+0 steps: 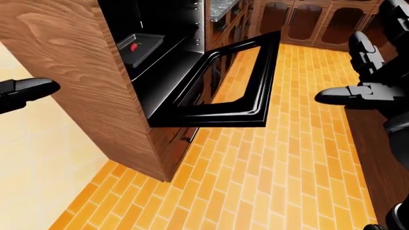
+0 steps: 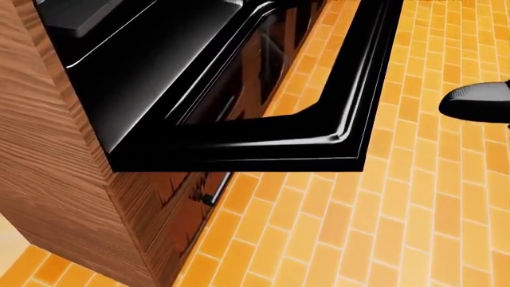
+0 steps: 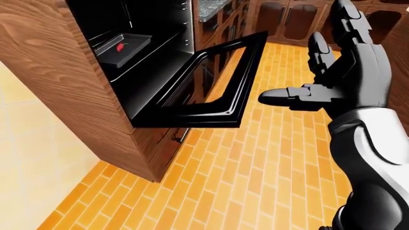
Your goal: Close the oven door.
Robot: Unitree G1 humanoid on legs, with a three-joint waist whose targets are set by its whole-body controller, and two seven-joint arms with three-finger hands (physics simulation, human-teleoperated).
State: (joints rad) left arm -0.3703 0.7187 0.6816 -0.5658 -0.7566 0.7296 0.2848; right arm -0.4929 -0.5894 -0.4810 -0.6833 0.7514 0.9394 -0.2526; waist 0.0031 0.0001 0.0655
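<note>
The black oven door (image 1: 238, 91) hangs wide open, about level, sticking out of a wooden cabinet (image 1: 83, 72) over the floor. Its near edge fills the middle of the head view (image 2: 247, 152). Inside the oven cavity a dark tray (image 1: 137, 47) carries a small red item. My right hand (image 3: 332, 76) is open, fingers spread upward, held in the air to the right of the door and not touching it. Only a tip of my left hand (image 1: 25, 90) shows at the left edge, left of the cabinet; its fingers cannot be read.
An orange brick-tile floor (image 1: 281, 163) spreads under and right of the door. A drawer with a dark bar handle (image 2: 213, 190) sits below the oven. Dark wood cabinets with glass doors (image 1: 307, 21) line the top of the eye views. A pale wall (image 1: 38, 163) is at left.
</note>
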